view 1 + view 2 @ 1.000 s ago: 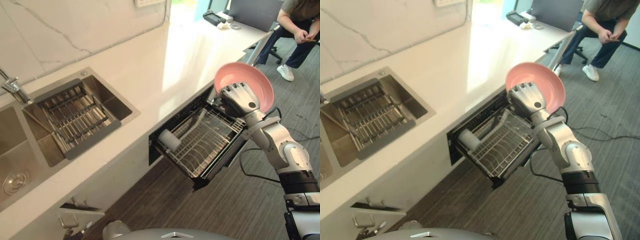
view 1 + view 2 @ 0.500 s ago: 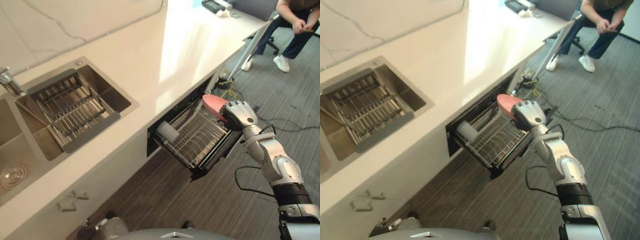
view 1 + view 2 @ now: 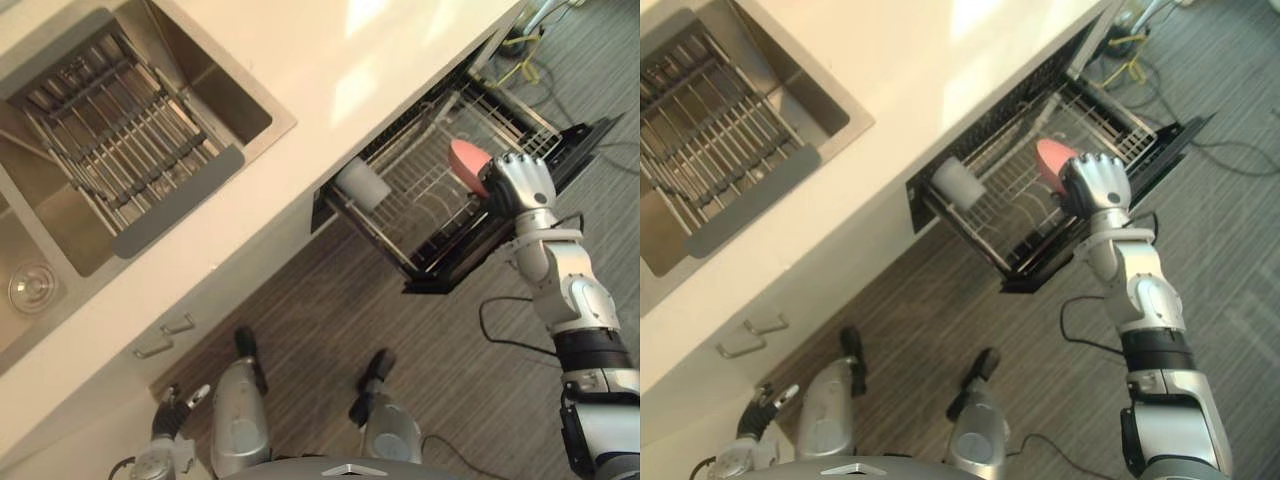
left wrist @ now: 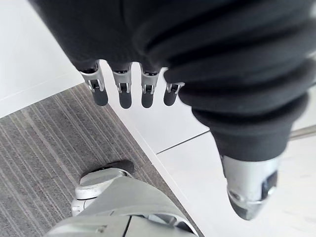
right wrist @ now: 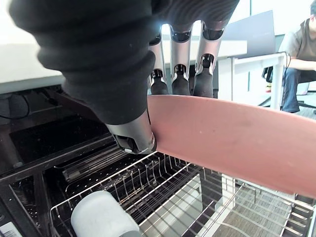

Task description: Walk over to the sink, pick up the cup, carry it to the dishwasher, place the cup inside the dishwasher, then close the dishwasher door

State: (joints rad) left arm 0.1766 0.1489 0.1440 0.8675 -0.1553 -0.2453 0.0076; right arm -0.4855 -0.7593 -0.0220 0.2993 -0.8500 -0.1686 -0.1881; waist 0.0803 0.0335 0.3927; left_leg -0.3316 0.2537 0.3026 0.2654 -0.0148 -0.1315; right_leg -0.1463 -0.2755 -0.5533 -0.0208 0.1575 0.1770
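One pink bowl [image 3: 466, 160], one white cup [image 3: 362, 184] at its nine o'clock, one wire rack [image 3: 430, 225]. Two sink basins [image 3: 228, 100], it seems, with one drain basket [image 3: 120, 135]. Two cabinet handles [image 3: 180, 324].

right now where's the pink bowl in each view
Left eye view: pink bowl right of centre, over the rack, in the right hand.
Right eye view: same hold, upper middle.
Right wrist view: its rim pinched in that hand, above the rack.
Left wrist view: the idle left hand above floor.
Shared landmark: the white cup lying in the rack.
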